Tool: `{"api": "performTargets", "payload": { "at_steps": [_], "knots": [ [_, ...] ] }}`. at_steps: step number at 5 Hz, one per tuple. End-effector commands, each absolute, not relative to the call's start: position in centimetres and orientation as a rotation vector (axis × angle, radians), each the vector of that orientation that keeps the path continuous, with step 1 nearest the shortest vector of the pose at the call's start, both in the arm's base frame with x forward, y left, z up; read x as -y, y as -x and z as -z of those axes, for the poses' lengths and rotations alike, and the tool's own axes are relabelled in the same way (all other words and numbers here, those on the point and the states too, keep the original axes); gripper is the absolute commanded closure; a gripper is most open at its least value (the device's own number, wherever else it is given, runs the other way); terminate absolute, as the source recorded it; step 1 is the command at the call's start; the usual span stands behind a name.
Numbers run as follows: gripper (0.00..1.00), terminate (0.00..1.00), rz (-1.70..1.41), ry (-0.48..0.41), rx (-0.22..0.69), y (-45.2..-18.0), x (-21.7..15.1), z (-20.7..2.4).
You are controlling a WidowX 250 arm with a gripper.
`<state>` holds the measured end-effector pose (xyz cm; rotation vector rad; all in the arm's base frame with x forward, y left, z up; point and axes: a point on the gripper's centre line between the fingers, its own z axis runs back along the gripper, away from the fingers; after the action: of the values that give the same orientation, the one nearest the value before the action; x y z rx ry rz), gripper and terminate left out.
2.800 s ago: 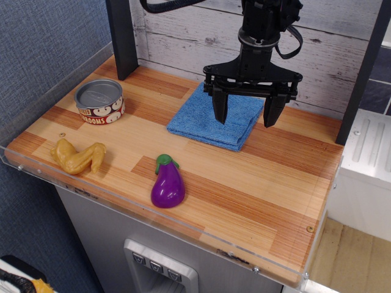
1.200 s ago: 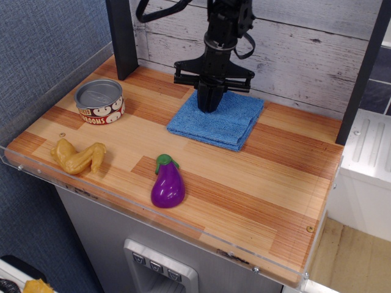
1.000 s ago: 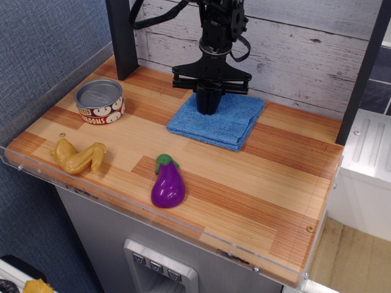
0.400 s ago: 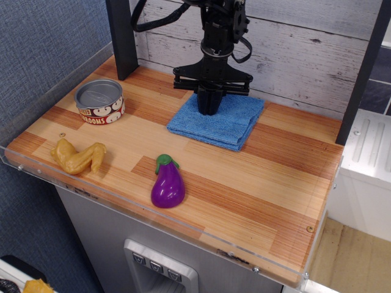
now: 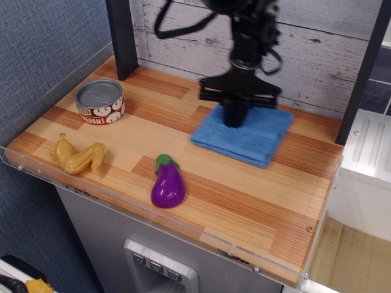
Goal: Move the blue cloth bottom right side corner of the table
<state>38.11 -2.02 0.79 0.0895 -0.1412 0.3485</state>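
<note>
The blue cloth (image 5: pixel 250 139) lies folded and flat on the table (image 5: pixel 244 201), at the back right of the middle. My black gripper (image 5: pixel 233 119) stands upright over the cloth's back left part. Its fingers are pressed close together on the cloth, pinching the fabric there. The arm is motion-blurred. The table's near right corner (image 5: pixel 299 256) lies well in front of the cloth.
A purple eggplant toy (image 5: pixel 167 183) lies near the front middle. A tin can (image 5: pixel 99 101) stands at the left back. A yellow chicken-leg toy (image 5: pixel 77 156) lies at the front left. Dark posts stand at the back left (image 5: pixel 121 36) and right (image 5: pixel 363 67).
My gripper closed on the cloth's back part and has now dragged the cloth to the right along the table. The other objects have not moved.
</note>
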Motion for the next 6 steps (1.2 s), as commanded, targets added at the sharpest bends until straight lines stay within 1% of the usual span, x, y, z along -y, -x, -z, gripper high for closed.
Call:
{"api": "performTargets", "payload": {
  "at_steps": [1,2,3,4,5,6],
  "knots": [
    [1.00,0.00,-0.365,-0.070,0.114,-36.3,5.3,-1.0],
    [1.00,0.00,-0.372,-0.071,0.139,-34.7,5.7,-0.9],
    [1.00,0.00,-0.364,0.003,0.159,-32.3,5.9,-0.7],
    [1.00,0.00,-0.334,0.008,0.177,-31.2,7.9,-0.4],
    [1.00,0.00,-0.339,-0.004,0.182,-29.4,7.7,0.0],
    [1.00,0.00,-0.341,0.033,0.185,-28.1,6.8,0.7]
  ]
}}
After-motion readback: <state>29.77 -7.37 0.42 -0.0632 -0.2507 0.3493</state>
